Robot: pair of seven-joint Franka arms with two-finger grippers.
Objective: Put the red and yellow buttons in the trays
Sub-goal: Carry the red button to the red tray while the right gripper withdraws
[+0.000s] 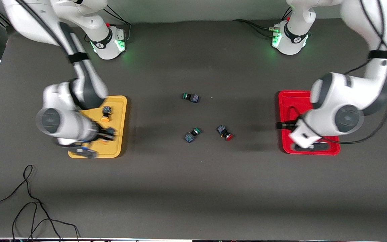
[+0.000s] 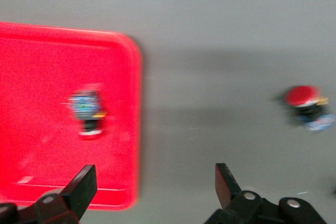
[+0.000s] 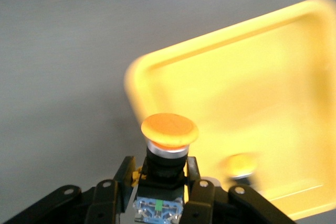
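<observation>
While the right tool (image 3: 164, 182) pinches a yellow button (image 3: 169, 135) over the yellow tray (image 1: 119, 114), the left tool (image 2: 155, 187) hangs spread over the red tray (image 2: 31, 77).

- The table (image 1: 193, 195) is dark grey and flat. It spreads out under the right gripper (image 1: 108, 134) and the left gripper (image 1: 309, 146) and far past them both.
- One green button (image 1: 190, 97) lies on its side on the table, between the two grippers and well apart from each. Its green cap points toward the right gripper's end.
- A second green button (image 1: 193, 133) lies on its side too, between the two grippers and nearer to the front camera than the first one. Its cap points more toward the left gripper's end.
- A thin black cable (image 1: 29, 201) lies in loops on the table, well apart from the right gripper, by the edge closest to the front camera.
</observation>
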